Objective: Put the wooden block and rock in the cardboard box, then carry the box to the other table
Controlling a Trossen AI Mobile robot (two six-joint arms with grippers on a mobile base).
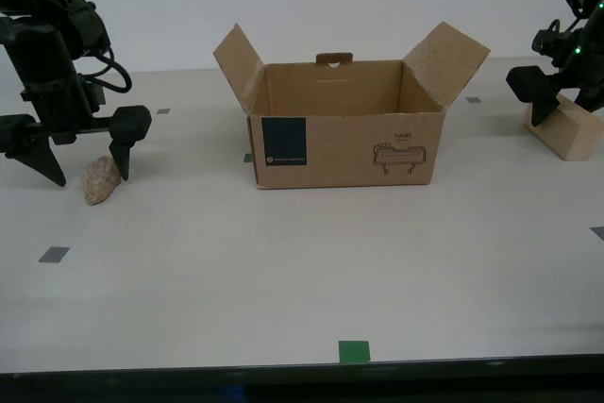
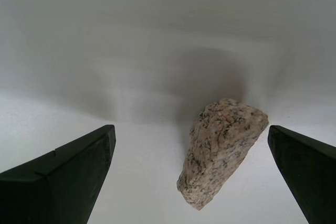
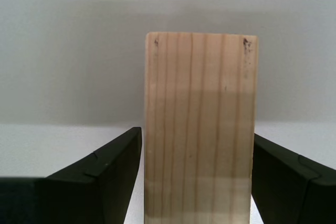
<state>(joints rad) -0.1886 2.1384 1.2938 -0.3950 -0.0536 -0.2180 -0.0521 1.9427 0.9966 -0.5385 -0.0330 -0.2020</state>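
My first gripper (image 1: 559, 101): black, wedge-shaped fingers, at the exterior view's right. In the first wrist view (image 3: 197, 182) the jaws stand on both sides of the wooden block, very close to its faces; I cannot tell if they press it or only stand just beside it.
The wooden block (image 3: 200, 129): pale tan, rectangular, smooth, with fine straight grain lines and two small dark marks near its far corners. In the exterior view it (image 1: 569, 129) rests on the tabletop, partly behind the gripper.
My second gripper (image 1: 77, 156): black, pointed fingers spread wide apart, tips down near the tabletop, at the exterior view's left.
The rock (image 2: 220, 148): rough, lumpy, pinkish-beige with dark speckles. It lies on the tabletop between the two fingers, nearer to one of them and, as far as I see, not touching it. In the exterior view it (image 1: 100, 179) lies just beside the inner finger's tip.
The cardboard box (image 1: 347, 125): brown corrugated carton, flaps open, inside bare, with a dark navy square label, a line drawing and a tab with a handle hole. It stands between the two grippers, well apart from both.
The tabletop (image 1: 283, 271): smooth, beige, with small grey and green tape squares.
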